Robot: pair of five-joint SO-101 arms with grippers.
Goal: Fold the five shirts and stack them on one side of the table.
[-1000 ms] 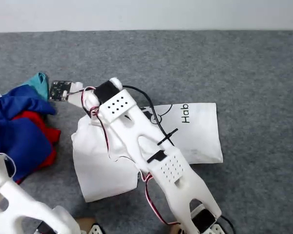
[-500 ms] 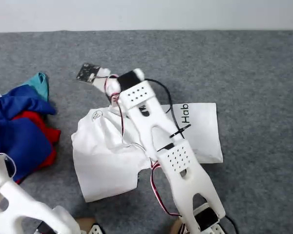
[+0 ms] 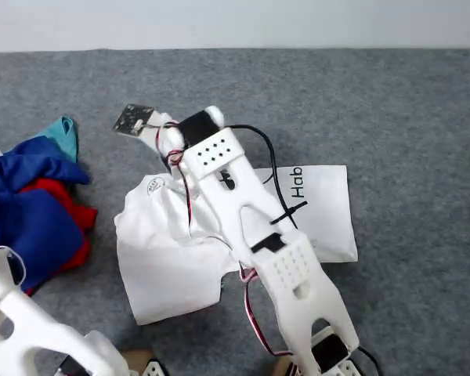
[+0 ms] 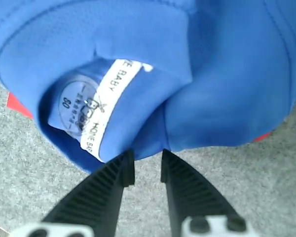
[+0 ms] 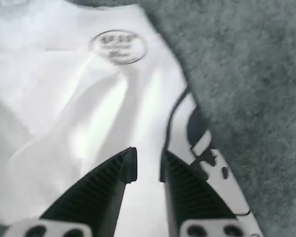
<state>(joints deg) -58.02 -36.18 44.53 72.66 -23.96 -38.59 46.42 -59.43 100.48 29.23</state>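
Observation:
A white shirt [image 3: 172, 251] lies crumpled and partly spread in the middle of the grey carpeted table, its round collar label [image 3: 153, 186] facing up. My right gripper [image 3: 163, 145] hangs over the shirt, near its collar label. In the right wrist view its fingers [image 5: 123, 168] stand close together over the white shirt [image 5: 64, 108], holding nothing. A heap of blue [image 3: 27, 219], red [image 3: 72, 213] and teal [image 3: 63, 133] shirts sits at the left. My left gripper [image 4: 147, 158] is part open at the edge of the blue shirt [image 4: 138, 74], beside its collar tag [image 4: 106, 106].
The right arm [image 3: 282, 266] lies across the white shirt from the near edge. The left arm's base [image 3: 23, 329] fills the near left corner. Bare grey carpet [image 3: 407, 110] stretches over the far and right parts of the table.
The right arm swung away from me and rightwards off the white shirt's far left corner, uncovering the collar label, then drifted slightly back left. The shirts and the left arm have not moved.

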